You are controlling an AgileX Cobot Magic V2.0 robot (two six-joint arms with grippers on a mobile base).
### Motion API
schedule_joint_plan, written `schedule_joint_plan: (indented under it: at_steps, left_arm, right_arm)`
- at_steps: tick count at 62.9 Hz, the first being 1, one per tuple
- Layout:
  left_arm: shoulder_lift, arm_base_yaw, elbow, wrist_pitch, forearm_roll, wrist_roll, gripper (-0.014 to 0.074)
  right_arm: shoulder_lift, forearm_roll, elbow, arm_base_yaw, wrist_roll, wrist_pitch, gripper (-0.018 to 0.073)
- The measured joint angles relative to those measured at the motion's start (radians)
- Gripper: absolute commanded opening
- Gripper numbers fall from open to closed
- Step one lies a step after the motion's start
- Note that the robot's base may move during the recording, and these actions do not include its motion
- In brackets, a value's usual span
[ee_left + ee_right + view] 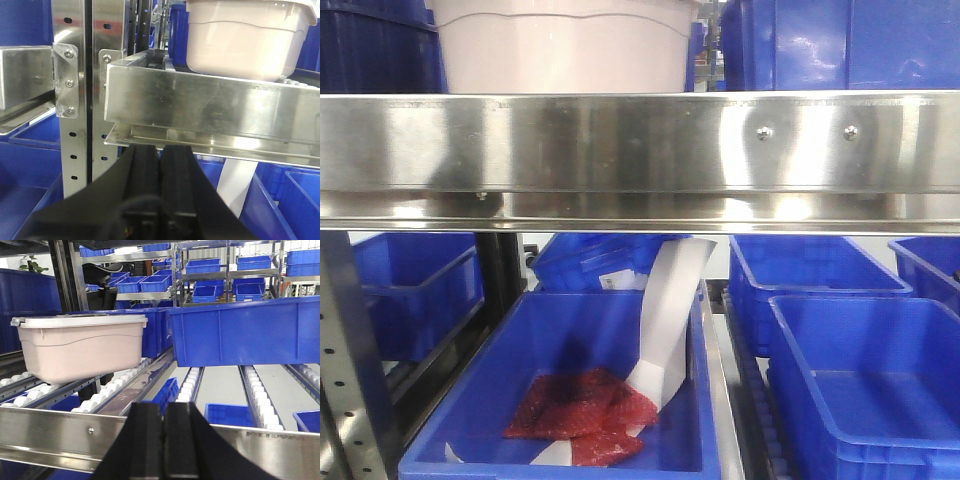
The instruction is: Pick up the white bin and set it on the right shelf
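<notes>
Fingers (160,170) of the left gripper pressed together, empty, pointing level at the steel front rail (210,107) of the right shelf (60,432), just below it. Right gripper (162,440) fingers likewise closed, empty, level with the rail. Beyond, one white bin (80,347) sits lidded on the shelf's rollers (252,390), left side; one large blue bin (245,335) beside it. Below, a blue tray (570,400) holds red packets (580,410).
</notes>
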Motion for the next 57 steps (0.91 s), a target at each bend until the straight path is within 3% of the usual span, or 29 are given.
schedule_joint_plan:
  at_steps: [7,18,24,43,57]
  left_arm:
    - [0.000,0.000,0.000,0.000,0.000,0.000,-0.0117]
    - [0.000,0.000,0.000,0.000,0.000,0.000,-0.0117]
    - [0.000,0.000,0.000,0.000,0.000,0.000,-0.0117]
    - [0.000,0.000,0.000,0.000,0.000,0.000,-0.0117]
    - [-0.001,0.000,0.000,-0.002,0.000,0.000,-0.0117]
  right_arm:
    - [0.000,-0.095,0.004,0.000,0.053,-0.004,0.0069]
    - [0.000,-0.411,0.090,0.000,0.371,-0.064,0.0069]
    - [0.000,-0.539,0.176,0.000,0.478,-0.134,0.0069]
    - [-0.008,-0.560,0.396,0.009,0.461,-0.342,0.0069]
    - [-0.043,-0.575,0.445,0.009,0.457,-0.356,0.0069]
